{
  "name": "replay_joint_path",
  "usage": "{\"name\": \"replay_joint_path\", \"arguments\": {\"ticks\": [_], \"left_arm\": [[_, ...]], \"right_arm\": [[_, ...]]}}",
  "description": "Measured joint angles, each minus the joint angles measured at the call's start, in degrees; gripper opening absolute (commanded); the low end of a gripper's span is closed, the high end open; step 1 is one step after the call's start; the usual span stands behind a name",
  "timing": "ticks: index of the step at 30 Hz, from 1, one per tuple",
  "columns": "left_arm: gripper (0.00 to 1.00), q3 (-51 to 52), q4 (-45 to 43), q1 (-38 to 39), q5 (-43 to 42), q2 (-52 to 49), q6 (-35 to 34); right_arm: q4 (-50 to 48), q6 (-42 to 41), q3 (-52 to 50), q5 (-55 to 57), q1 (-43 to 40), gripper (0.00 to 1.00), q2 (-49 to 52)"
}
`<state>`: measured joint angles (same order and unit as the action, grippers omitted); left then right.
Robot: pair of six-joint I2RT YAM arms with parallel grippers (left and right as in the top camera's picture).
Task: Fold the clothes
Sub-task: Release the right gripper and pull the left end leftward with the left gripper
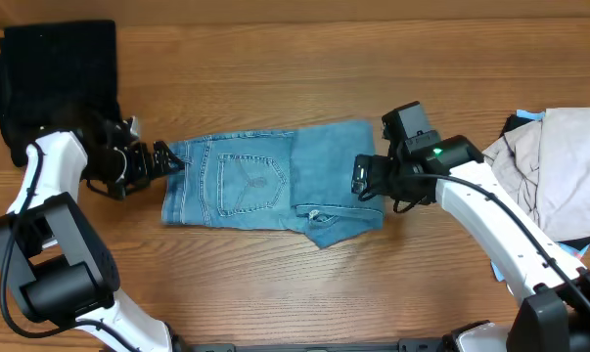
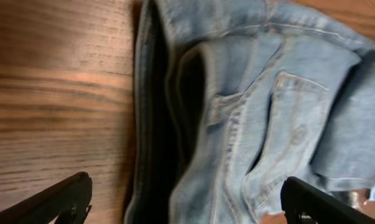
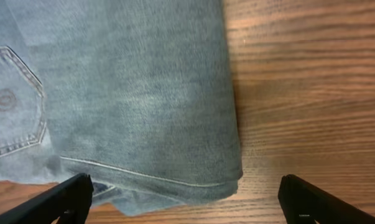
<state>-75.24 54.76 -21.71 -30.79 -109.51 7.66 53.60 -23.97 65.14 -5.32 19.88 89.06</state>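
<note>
The light blue denim jeans lie folded in the middle of the table, a stitched back pocket facing up. My left gripper is open at their left waistband edge, its fingers spread on either side of it. My right gripper is open at the jeans' right folded edge, just above the cloth and the wood. A folded black garment lies at the far left. A beige garment is heaped at the right edge.
The wooden table has bare wood behind and in front of the jeans. A bit of blue cloth peeks from under the beige heap at the right.
</note>
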Motion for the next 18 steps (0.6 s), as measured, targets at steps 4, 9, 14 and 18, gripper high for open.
{"name": "replay_joint_path", "arguments": {"ticks": [4,9,14,18], "left_arm": [[1.00,3.65,-3.80,-0.02,0.17,0.00,-0.22],[1.00,5.60,-6.91,-0.02,0.17,0.00,-1.62],[1.00,6.27,-7.61,-0.02,-1.14,-1.53,-1.95],[1.00,5.35,-7.65,-0.17,-5.73,-3.41,-1.92]], "right_arm": [[0.04,0.02,-0.79,-0.24,0.00,1.00,0.00],[-0.02,0.02,-0.79,-0.24,0.00,1.00,0.00],[-0.46,0.02,-0.79,-0.26,0.00,1.00,0.00],[-0.50,0.00,-0.79,-0.26,0.00,1.00,0.00]]}}
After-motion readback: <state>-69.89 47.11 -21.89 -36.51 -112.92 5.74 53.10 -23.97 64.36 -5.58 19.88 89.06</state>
